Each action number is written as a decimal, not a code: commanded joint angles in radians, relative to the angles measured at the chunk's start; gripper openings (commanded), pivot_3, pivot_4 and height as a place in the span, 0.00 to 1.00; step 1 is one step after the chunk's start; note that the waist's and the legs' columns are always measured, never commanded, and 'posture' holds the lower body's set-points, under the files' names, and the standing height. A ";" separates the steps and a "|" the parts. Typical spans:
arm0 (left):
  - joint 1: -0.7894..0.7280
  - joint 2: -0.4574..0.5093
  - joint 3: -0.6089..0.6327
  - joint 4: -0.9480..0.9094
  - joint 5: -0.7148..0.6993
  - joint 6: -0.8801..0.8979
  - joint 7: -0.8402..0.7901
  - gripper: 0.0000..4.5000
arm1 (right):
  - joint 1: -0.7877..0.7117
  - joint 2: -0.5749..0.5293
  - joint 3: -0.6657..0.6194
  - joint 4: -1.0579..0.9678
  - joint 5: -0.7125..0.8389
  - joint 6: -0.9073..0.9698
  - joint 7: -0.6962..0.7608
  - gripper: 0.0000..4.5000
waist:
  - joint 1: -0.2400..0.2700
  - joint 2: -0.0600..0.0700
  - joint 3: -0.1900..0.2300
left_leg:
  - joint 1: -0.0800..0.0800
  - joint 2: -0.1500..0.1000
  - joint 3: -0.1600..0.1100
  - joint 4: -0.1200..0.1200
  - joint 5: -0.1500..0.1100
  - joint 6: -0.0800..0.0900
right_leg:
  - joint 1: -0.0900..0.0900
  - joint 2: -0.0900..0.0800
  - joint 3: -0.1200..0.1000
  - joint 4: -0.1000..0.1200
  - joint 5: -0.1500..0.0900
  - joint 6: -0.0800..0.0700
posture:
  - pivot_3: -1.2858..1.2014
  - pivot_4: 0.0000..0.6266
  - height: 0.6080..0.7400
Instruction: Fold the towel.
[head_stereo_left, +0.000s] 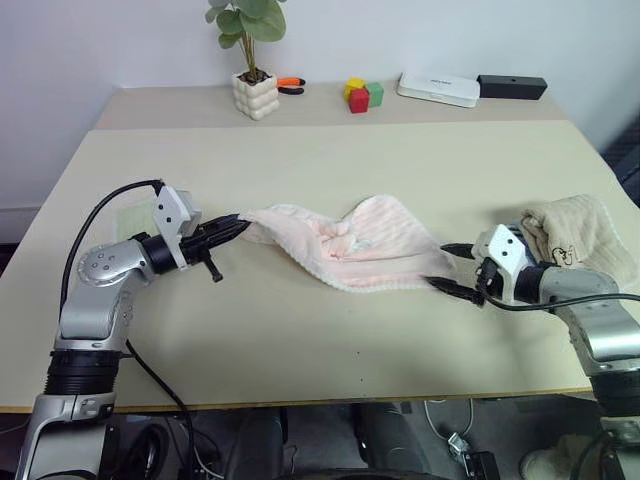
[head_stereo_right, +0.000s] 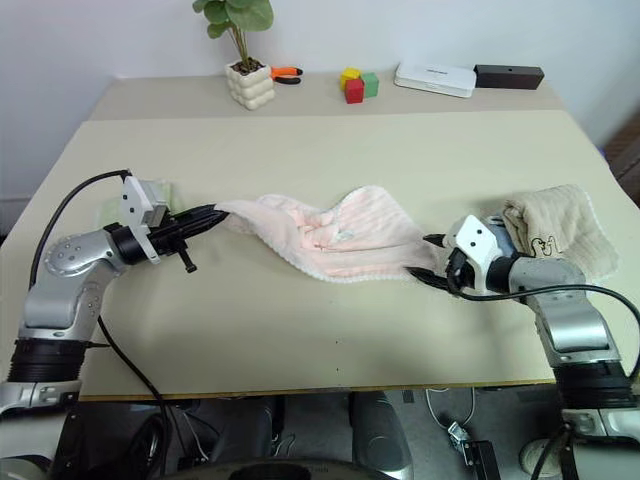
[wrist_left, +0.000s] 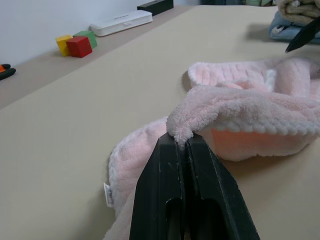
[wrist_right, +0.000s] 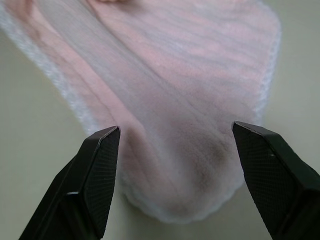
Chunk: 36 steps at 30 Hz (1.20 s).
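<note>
The pale pink towel (head_stereo_left: 350, 245) lies bunched and stretched across the middle of the table, with a raised fold in its centre. My left gripper (head_stereo_left: 240, 225) is shut on the towel's left corner, holding it well above the table; the pinched cloth (wrist_left: 240, 107) bulges over the shut fingertips (wrist_left: 172, 150). My right gripper (head_stereo_left: 452, 268) is open at the towel's right end. In the right wrist view the rounded end of the towel (wrist_right: 165, 65) lies between and beyond the two spread fingers (wrist_right: 100, 165), which do not touch it.
A beige towel with dark print (head_stereo_left: 580, 235) lies bunched just right of my right gripper. A light green cloth (head_stereo_left: 130, 218) shows behind my left arm. A potted plant (head_stereo_left: 255, 95), coloured blocks (head_stereo_left: 362, 95), a white box (head_stereo_left: 438, 88) and a black box (head_stereo_left: 512, 86) line the far edge.
</note>
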 joint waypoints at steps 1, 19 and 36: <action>-0.010 0.011 0.007 -0.028 0.004 -0.018 -0.006 0.00 | 0.056 -0.064 -0.047 -0.078 0.032 0.018 0.053 0.83 | 0.000 0.000 0.000 | 0.000 0.000 0.000 0.000 0.000 0.000 | 0.000 0.000 0.000 0.000 0.000 0.000 | 0.52 0.24 1.00; -0.008 0.019 0.002 -0.037 0.009 -0.008 -0.025 0.00 | -0.009 -0.009 0.151 0.064 -0.160 -0.035 0.006 0.67 | -0.005 -0.002 -0.001 | 0.002 0.000 0.000 0.000 0.000 0.000 | 0.001 0.000 0.000 0.000 0.000 0.000 | 0.52 0.24 1.00; 0.103 0.088 0.030 -0.093 -0.010 0.016 -0.065 0.00 | 0.008 -0.087 0.061 -0.143 0.067 0.253 0.141 0.02 | 0.000 -0.005 -0.003 | 0.005 0.000 0.000 0.000 0.000 0.000 | 0.006 0.000 0.000 -0.001 0.000 0.000 | 0.52 0.24 1.00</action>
